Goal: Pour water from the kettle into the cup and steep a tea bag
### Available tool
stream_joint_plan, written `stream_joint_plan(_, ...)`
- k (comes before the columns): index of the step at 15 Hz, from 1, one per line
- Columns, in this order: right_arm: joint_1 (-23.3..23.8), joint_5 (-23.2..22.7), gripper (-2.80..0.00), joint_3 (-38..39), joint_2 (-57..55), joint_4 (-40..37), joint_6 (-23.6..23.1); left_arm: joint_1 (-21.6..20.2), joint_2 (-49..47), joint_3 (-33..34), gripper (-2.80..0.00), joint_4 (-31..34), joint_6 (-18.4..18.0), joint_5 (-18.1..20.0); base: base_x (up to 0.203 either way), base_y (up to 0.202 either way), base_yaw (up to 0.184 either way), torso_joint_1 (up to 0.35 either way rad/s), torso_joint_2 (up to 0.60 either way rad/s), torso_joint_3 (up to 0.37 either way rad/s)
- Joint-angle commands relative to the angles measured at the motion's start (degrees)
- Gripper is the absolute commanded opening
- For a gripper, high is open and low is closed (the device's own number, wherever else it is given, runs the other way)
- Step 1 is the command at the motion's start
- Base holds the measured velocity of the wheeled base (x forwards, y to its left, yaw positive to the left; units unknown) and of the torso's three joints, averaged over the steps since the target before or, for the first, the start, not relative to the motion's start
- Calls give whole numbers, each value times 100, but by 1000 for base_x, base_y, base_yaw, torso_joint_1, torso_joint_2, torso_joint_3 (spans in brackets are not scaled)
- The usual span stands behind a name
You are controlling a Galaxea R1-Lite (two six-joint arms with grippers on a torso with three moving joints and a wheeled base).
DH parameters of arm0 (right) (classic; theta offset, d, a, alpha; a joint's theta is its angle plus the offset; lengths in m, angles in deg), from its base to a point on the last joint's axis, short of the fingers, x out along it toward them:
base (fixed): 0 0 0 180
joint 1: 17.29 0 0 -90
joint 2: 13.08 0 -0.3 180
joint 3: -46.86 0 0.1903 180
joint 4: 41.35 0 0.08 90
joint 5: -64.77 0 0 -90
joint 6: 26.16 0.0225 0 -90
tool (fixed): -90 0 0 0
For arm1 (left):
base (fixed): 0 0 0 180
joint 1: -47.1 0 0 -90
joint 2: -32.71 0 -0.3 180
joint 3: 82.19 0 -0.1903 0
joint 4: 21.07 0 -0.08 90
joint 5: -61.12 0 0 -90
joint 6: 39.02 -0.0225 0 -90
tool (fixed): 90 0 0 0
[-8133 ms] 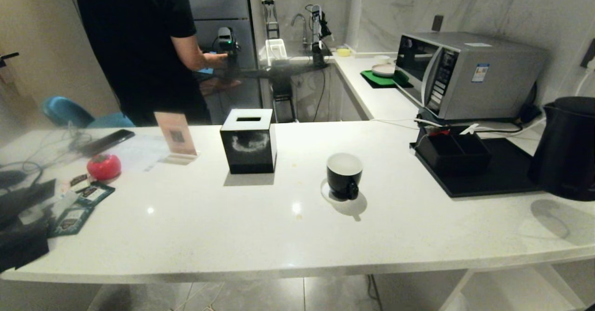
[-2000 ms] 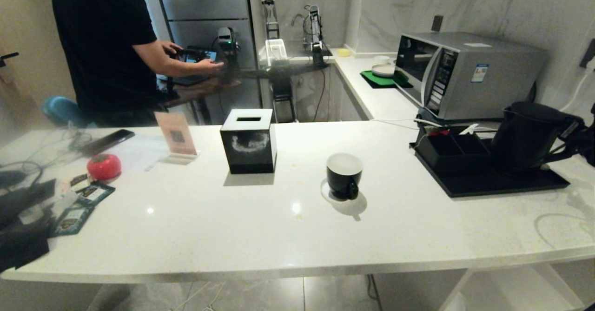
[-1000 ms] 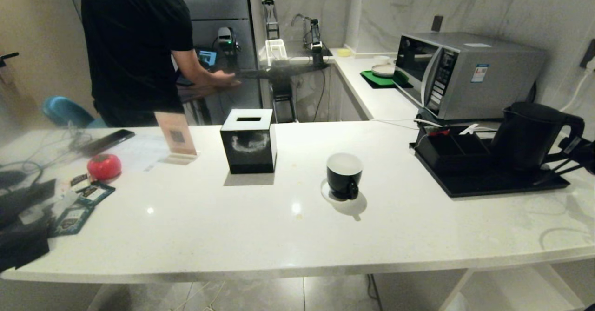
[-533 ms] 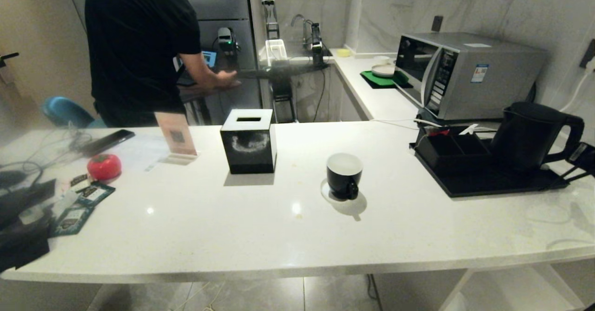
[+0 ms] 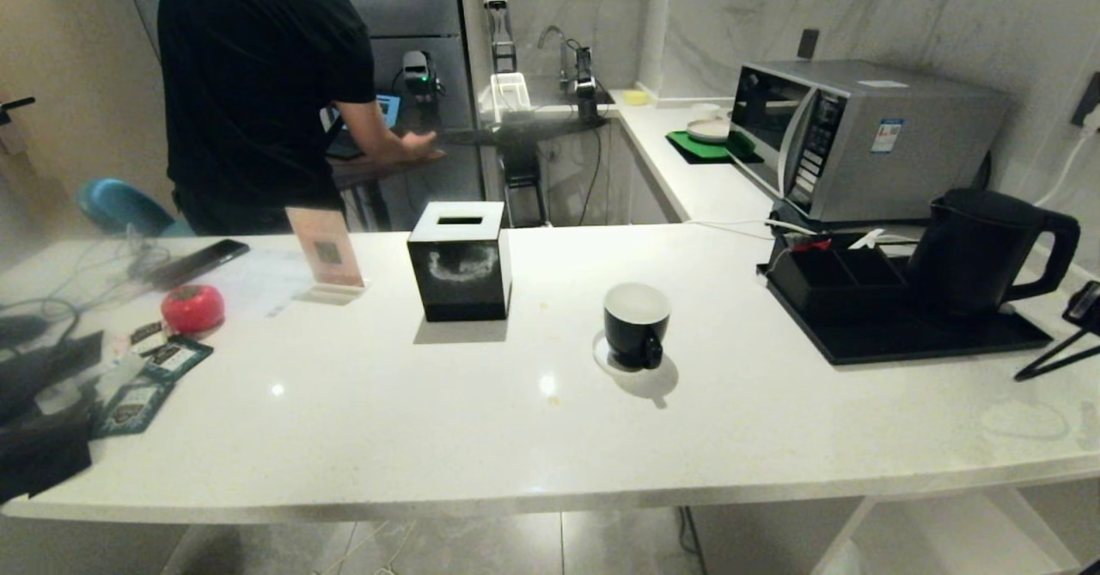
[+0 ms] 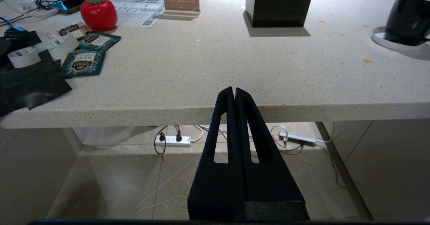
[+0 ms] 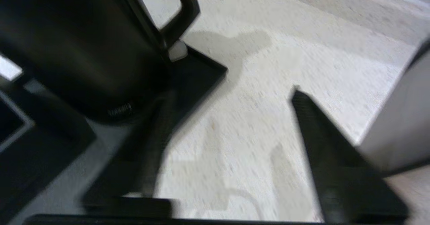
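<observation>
Two end effectors show: the right end effector (image 5: 1044, 367), fingers spread and holding nothing, hangs over the counter (image 5: 481, 420) just right of the kettle (image 5: 975, 253) on its black tray (image 5: 902, 343), with the cup (image 5: 636, 324) left of the kettle, and the left end effector (image 6: 234, 92), pressed together, sits below the counter edge.

The kettle (image 5: 975, 253) was matte black, the cup (image 5: 636, 326) glossy black with a white inside, and the bench (image 5: 481, 420) was white, finely speckled.

Matte black kettle (image 5: 975, 253), glossy black cup (image 5: 635, 326), speckled polished stone counter (image 5: 481, 412), brushed-metal microwave (image 5: 868, 137).
</observation>
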Motion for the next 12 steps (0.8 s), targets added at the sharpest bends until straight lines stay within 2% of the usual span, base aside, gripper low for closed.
stream_joint_plan(1, 5, 12, -280, 240, 236, 35, 7, 0, 2, 0, -280, -1, 3, -4, 0, 0, 0, 0, 0, 0)
stream_joint_plan(12, 9, 18, -280, 1882, 1590, 197, -2, 0, 2, 0, -280, -1, 3, -4, 0, 0, 0, 0, 0, 0)
